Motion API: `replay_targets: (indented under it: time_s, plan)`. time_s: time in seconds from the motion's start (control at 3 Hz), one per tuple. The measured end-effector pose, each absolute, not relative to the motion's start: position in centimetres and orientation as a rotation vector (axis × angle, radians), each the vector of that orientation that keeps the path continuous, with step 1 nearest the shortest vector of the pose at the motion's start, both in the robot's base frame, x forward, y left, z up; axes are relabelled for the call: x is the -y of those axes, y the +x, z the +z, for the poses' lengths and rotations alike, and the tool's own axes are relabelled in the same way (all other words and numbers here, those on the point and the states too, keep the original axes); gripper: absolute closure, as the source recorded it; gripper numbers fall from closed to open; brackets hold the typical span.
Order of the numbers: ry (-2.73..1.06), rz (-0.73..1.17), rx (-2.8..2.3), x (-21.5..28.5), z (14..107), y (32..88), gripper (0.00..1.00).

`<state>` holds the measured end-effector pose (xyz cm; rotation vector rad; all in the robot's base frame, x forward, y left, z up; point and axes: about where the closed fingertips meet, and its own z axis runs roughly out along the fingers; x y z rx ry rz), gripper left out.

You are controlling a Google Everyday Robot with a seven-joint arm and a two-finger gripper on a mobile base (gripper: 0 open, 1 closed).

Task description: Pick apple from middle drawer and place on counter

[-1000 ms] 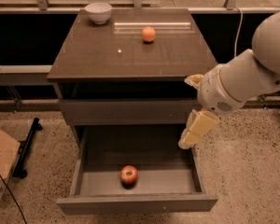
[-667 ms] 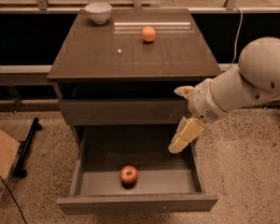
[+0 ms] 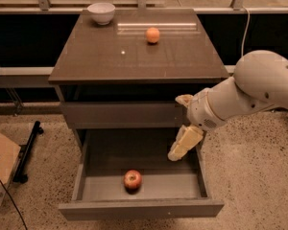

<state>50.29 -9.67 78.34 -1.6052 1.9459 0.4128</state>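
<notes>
- The desk [image 3: 110,56] carries a bowl [image 3: 101,12] at its back left corner and a round fruit [image 3: 152,35] to the bowl's right, nearer the middle.
- Below the desk sits an upper drawer front [image 3: 122,115], and under that the middle drawer [image 3: 139,209] stands pulled out toward the front.
- The apple [image 3: 132,179] lies in the middle drawer, near its front panel, about midway across.
- The gripper [image 3: 177,127] hangs over the drawer's right rear part, behind and to the right of the apple and apart from it. Its arm reaches in from the right.
</notes>
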Motion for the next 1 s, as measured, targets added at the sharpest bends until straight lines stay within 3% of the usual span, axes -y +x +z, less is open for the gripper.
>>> replay_targets:
  time_s: [1.0]
  plan:
    - [-1.511,0.544,-1.928,6.4,70.7,53.5,0.00]
